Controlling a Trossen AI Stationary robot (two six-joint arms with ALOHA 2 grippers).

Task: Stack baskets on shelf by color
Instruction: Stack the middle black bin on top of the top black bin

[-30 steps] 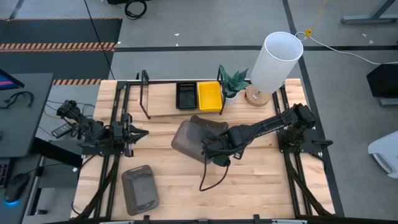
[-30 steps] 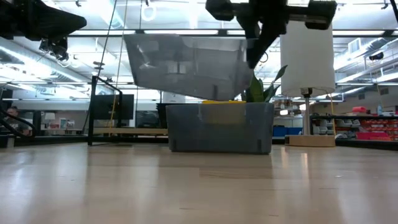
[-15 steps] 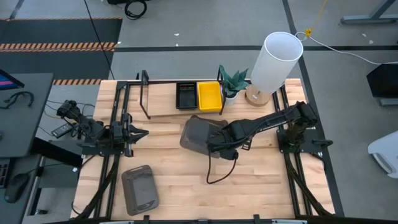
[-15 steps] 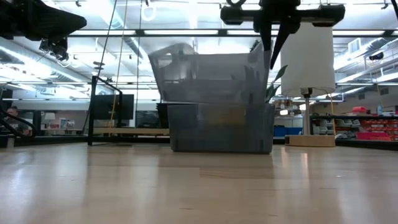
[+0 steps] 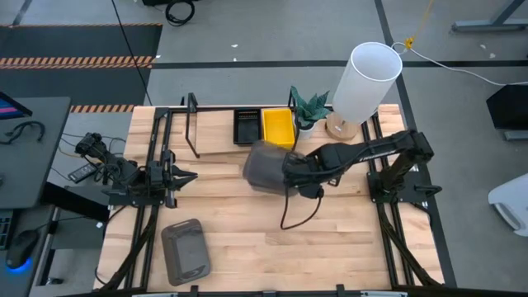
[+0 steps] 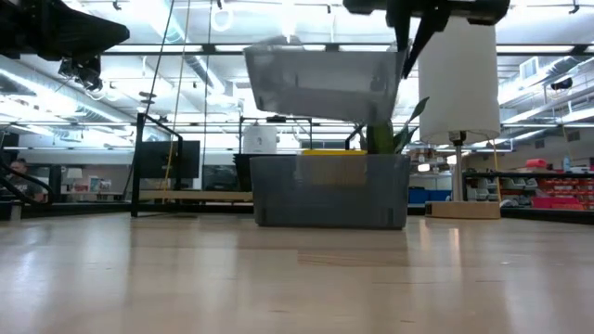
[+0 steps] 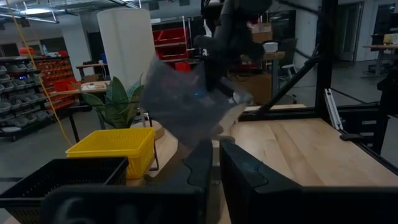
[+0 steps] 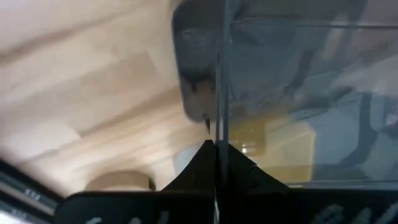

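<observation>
High view: a smoky-grey basket (image 5: 266, 163) is carried in the air by the right gripper (image 5: 290, 169), whose jaws are clamped on the basket's right-hand wall. The low view confirms it clear of the table, roughly level, above a second grey basket (image 6: 329, 190) that stands on the tabletop nearer that camera. The right wrist view shows the fingers pinched flat against the translucent wall, with no gap between them.

The held basket hangs just in front of the shelf (image 5: 216, 142), its far edge close to the yellow basket (image 5: 278, 127) and the black basket (image 5: 247, 126), which sit side by side toward the shelf's right end. Its long axis appears to run front to back, though the smoky plastic makes the outline uncertain. Judged from this, the shelf lies straight ahead of the jaws, and the grey basket on the table beneath is the likely place to set it.

The left gripper (image 7: 214, 163) waits at the table's left edge, well apart from all baskets, its fingers nearly together and holding nothing. The right arm is plainly the nearer to the shelf.

A plant (image 5: 310, 106) and a white lamp (image 5: 363, 81) stand just right of the shelf, near the right arm's path.
</observation>
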